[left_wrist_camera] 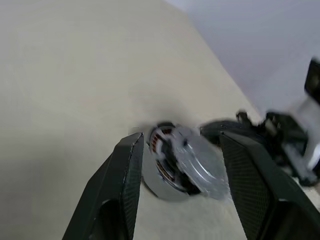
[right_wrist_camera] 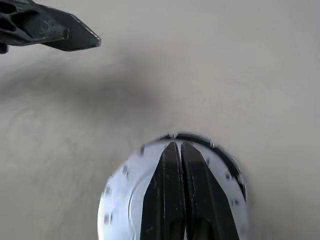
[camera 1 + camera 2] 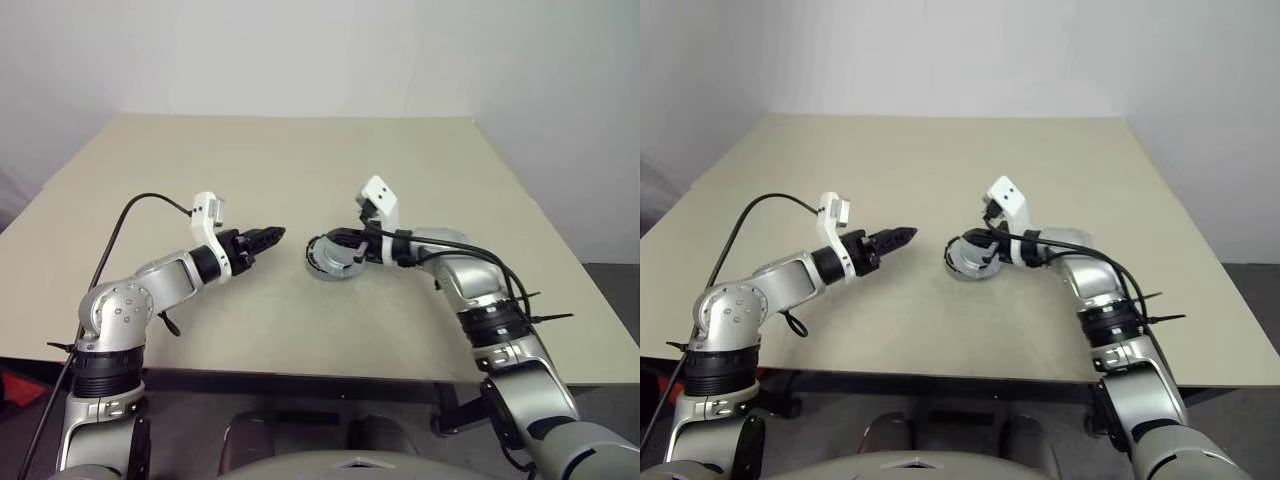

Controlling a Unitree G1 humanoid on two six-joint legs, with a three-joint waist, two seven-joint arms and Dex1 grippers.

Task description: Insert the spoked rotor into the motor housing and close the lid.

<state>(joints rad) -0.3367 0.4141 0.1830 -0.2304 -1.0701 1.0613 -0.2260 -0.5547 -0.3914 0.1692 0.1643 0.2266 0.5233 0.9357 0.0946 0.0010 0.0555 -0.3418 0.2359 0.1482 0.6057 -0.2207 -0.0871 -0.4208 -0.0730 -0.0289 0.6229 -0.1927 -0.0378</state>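
The motor housing stands on the table a little right of centre; its copper-brown windings show on the side facing my left gripper. The grey lid lies tilted across the top of the housing, leaving that side uncovered. My right gripper is shut, its joined fingertips resting on top of the lid. My left gripper hovers to the left of the housing, pointing at it, open with nothing between its fingers. The spoked rotor is hidden.
The beige table stretches well beyond and to both sides of the housing. A black cable arcs from my left wrist over the table's front edge. The table's front edge runs close below both arms.
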